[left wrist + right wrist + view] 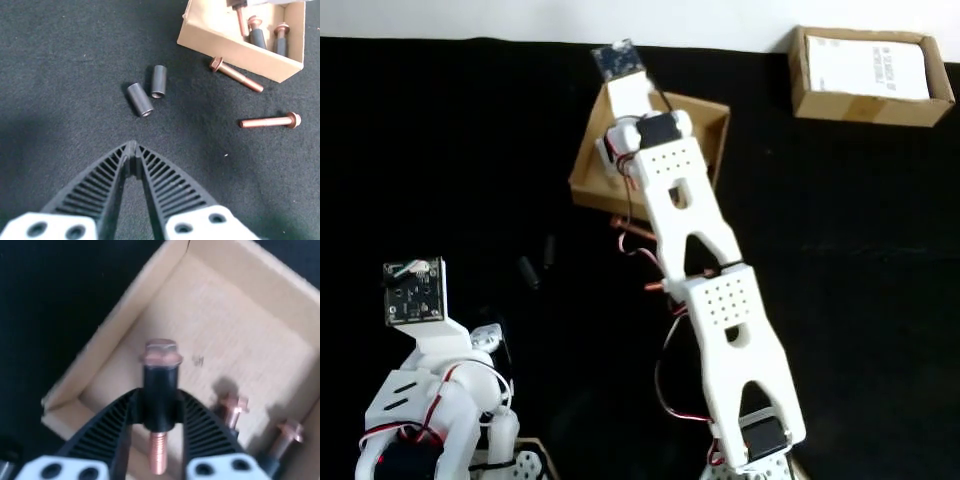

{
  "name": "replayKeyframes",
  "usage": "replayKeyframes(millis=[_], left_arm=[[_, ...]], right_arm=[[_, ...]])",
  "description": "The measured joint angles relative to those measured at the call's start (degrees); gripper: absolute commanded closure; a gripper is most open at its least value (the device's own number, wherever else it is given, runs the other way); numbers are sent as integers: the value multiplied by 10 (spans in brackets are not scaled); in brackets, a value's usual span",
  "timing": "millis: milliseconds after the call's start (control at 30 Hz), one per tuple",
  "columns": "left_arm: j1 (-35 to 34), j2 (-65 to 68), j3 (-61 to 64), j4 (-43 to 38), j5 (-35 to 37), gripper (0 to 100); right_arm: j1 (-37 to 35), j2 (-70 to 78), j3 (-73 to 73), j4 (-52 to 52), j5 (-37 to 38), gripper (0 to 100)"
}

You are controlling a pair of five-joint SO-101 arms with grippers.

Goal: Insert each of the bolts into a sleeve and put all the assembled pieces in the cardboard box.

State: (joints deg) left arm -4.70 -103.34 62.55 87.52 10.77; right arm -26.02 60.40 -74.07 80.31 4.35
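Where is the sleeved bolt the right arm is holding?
In the right wrist view, the sleeved bolt is clamped between the fingers of the right gripper, over the open cardboard box, near two other sleeved bolts resting inside it.

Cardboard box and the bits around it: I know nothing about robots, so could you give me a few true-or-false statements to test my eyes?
1. The right gripper holds a bolt in a sleeve over the cardboard box. True.
2. The cardboard box is empty. False: two assembled pieces lie in it.
3. Two loose sleeves lie on the table. True.
4. The left gripper holds a bolt. False: it is shut on nothing.
5. Every bolt is in a sleeve. False: two bare bolts lie on the table beside the box.
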Motion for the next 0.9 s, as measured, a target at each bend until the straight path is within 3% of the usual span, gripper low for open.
replayKeyframes(millis=[300, 400, 533, 700, 900], left_arm=[[0, -1, 0, -1, 0, 991], [-1, -1, 0, -1, 0, 991], [-53, -2, -2, -1, 0, 991], [-111, -4, -21, -1, 0, 991], [-116, -5, -35, 25, 0, 991]], right_arm=[[-4, 0, -162, 184, 0, 872], [-18, -2, -198, 197, -29, 894], [-34, -15, -201, 201, -88, 894], [-87, -98, -125, 201, -157, 894], [-154, -222, 84, 201, -222, 895]])
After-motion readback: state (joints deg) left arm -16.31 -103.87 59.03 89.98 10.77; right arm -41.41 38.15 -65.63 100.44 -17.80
